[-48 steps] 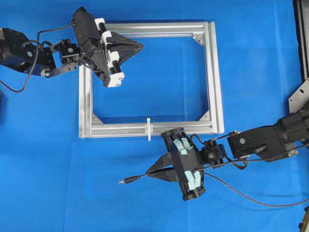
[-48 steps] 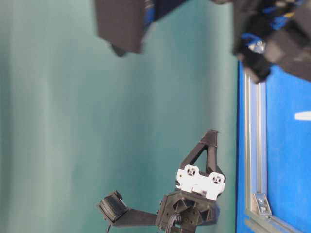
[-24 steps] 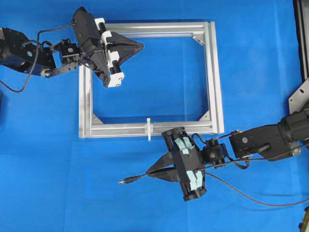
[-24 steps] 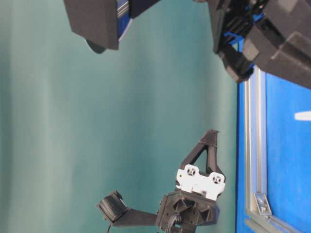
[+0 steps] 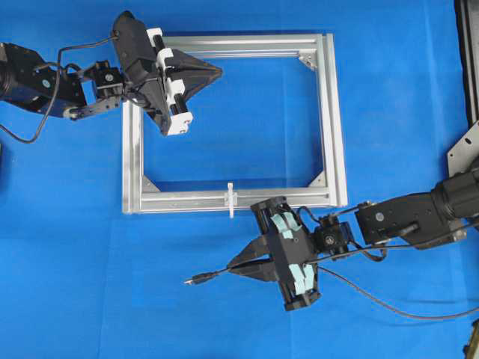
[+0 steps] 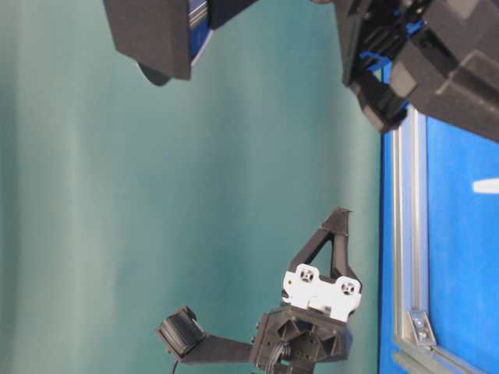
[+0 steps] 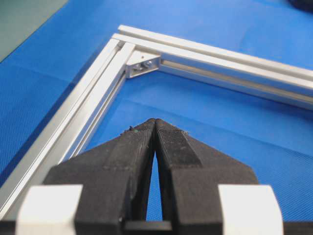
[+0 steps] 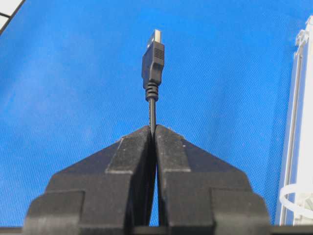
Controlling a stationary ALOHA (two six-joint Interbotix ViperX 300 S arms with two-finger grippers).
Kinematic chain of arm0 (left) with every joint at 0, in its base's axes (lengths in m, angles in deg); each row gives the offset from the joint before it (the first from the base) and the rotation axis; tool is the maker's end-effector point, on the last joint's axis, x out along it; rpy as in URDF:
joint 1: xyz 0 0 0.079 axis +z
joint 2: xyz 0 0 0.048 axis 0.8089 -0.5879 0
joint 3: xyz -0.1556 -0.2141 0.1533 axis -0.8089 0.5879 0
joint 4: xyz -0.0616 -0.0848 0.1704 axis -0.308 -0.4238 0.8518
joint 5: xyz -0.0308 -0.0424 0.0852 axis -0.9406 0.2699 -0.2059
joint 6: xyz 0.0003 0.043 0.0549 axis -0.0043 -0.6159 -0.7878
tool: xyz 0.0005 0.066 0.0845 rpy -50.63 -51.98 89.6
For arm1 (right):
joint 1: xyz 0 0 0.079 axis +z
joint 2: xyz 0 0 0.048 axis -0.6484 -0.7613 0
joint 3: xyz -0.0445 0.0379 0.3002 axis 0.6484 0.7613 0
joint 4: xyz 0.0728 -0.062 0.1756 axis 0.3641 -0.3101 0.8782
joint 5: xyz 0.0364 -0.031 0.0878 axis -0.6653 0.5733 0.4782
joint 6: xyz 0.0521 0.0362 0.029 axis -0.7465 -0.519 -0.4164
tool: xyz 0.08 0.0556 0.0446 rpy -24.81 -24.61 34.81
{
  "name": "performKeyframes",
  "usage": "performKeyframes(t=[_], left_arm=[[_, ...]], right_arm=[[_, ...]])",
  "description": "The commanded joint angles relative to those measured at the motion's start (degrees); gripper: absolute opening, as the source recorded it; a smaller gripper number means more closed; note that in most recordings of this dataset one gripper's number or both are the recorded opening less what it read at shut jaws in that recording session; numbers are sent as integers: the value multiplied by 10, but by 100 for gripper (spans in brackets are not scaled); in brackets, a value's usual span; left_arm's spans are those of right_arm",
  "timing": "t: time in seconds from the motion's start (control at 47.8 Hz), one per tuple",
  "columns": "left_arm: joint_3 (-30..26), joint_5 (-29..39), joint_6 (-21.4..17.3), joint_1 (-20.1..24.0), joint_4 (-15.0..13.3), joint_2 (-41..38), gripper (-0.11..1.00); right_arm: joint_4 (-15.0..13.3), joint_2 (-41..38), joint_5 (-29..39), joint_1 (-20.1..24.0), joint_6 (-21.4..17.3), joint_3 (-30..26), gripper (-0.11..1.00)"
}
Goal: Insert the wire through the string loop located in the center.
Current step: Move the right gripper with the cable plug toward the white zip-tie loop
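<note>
While the right hand (image 5: 233, 267) pinched the wire (image 5: 213, 275) just behind its plug (plug pointing left along the counter (image 5: 75, 247)), the string loop (image 5: 231, 199) stood nearer it, up on the frame's (image 5: 333, 120) near rail; the left hand (image 5: 217, 72), shut and empty, hovered over the far corner.

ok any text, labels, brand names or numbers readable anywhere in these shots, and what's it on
None: no view shows any readable word, number or sign.
The aluminium frame and its corner bracket: bare metal, unmarked.
The wire plug, held in the right gripper: plain black, no logo visible.
The left gripper, shut and empty: no lettering.
The string loop: plain white.
The blue cloth: no print.
</note>
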Motion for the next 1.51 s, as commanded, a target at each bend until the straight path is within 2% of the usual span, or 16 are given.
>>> performKeyframes(t=[0.0, 0.711, 1.297, 1.485], left_arm=[[-8, -4, 0, 0, 1, 17, 0], [-6, -4, 1, 0, 2, 17, 0], [-10, -4, 1, 0, 1, 17, 0], [-10, -4, 1, 0, 2, 17, 0]], right_arm=[[-1, 18, -2, 1, 1, -4, -3], [-2, 24, -2, 1, 1, 3, -3], [1, 144, -4, 1, -2, 160, -3], [1, 157, -11, 1, -2, 178, -3]])
